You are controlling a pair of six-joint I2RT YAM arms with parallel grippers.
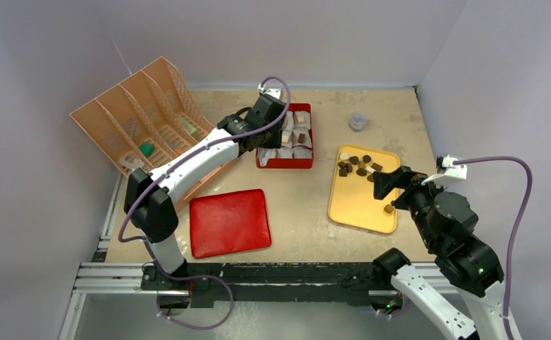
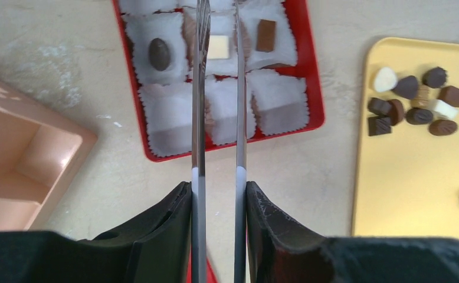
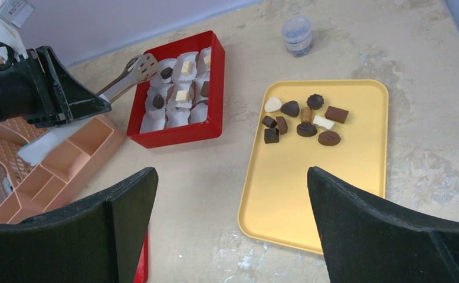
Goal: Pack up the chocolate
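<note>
Several chocolate pieces, dark, tan and white, lie clustered at the far end of a yellow tray, with one tan piece apart from them. A red box lined with white paper cups holds a few more pieces. My left gripper is shut on metal tongs. The tongs reach over the box, and nothing shows between their tips. My right gripper hangs open and empty over the tray's right side.
An orange slotted rack stands at the left, close to the left arm. The red lid lies flat near the front. A small grey jar stands beyond the tray.
</note>
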